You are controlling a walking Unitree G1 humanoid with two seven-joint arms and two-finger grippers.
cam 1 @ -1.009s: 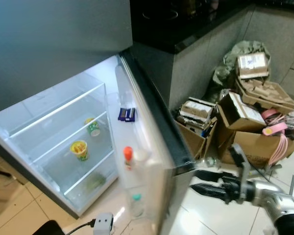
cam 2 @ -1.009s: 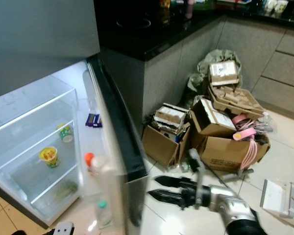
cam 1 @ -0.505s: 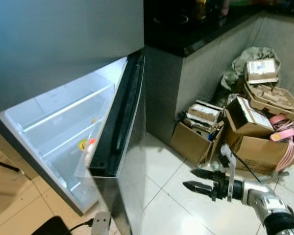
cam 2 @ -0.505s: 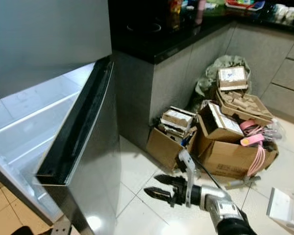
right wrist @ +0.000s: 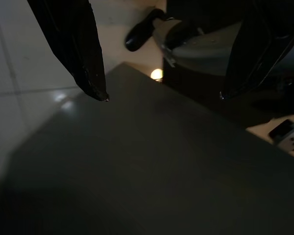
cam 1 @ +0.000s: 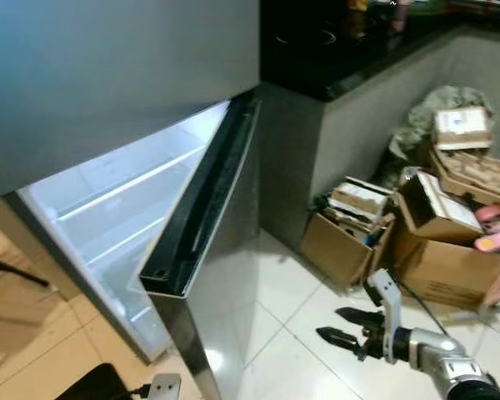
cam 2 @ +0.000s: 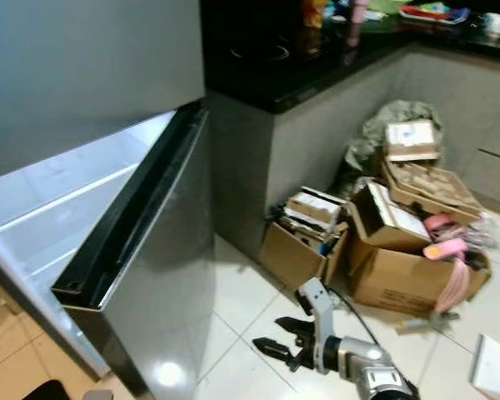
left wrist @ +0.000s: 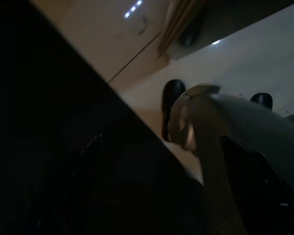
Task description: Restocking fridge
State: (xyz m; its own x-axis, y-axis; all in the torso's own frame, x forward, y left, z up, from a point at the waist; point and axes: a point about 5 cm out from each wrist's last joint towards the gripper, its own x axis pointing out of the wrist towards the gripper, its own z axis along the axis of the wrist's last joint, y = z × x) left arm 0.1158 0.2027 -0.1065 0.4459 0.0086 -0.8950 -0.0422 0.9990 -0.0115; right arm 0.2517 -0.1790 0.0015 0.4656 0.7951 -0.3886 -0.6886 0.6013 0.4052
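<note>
Beside the fridge door (cam 1: 202, 218), which stands partly ajar with the lit interior visible behind it, the right hand (cam 1: 340, 325) hovers empty with fingers spread, suggesting stocking is done and only the door's final closing remains.

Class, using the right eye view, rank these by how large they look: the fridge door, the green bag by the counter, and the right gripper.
1. Fridge door, though nearest the camera.
2. Green bag.
3. Right gripper, fingers open.
</note>
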